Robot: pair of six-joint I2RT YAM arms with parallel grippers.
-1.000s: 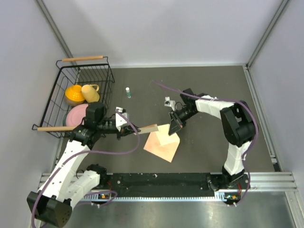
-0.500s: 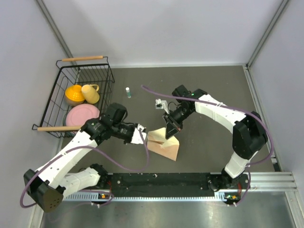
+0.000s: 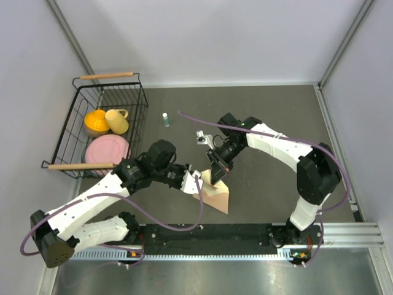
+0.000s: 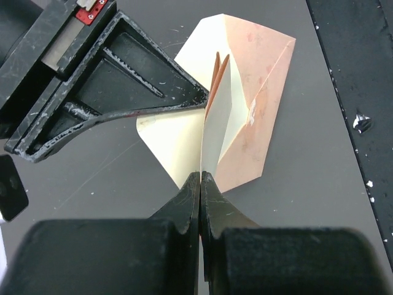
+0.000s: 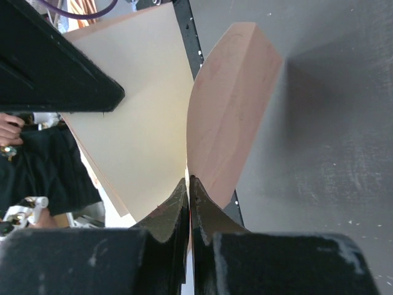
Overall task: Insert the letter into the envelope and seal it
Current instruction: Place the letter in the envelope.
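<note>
My left gripper (image 4: 201, 179) is clamped tight on the letter (image 4: 216, 123). I'm holding the sheet on edge, straight out ahead of my fingertips, so its far edge can slide in like a blade. Just beyond it the envelope (image 4: 261, 104) is held up off the table (image 4: 319, 203). My right gripper (image 5: 189, 184) is pinched shut on a peach layer of it, the flap I reckon, lifting it to hold the mouth open. The letter's far edge sits right beside my right fingertips. Whether it's inside, I can't tell.

One each of envelope (image 3: 219, 198), letter (image 4: 216, 126), glue stick (image 3: 166, 119), wire basket (image 3: 142, 97), pink plate (image 3: 105, 149), yellow cup (image 3: 116, 120) and orange bowl (image 3: 94, 122).
</note>
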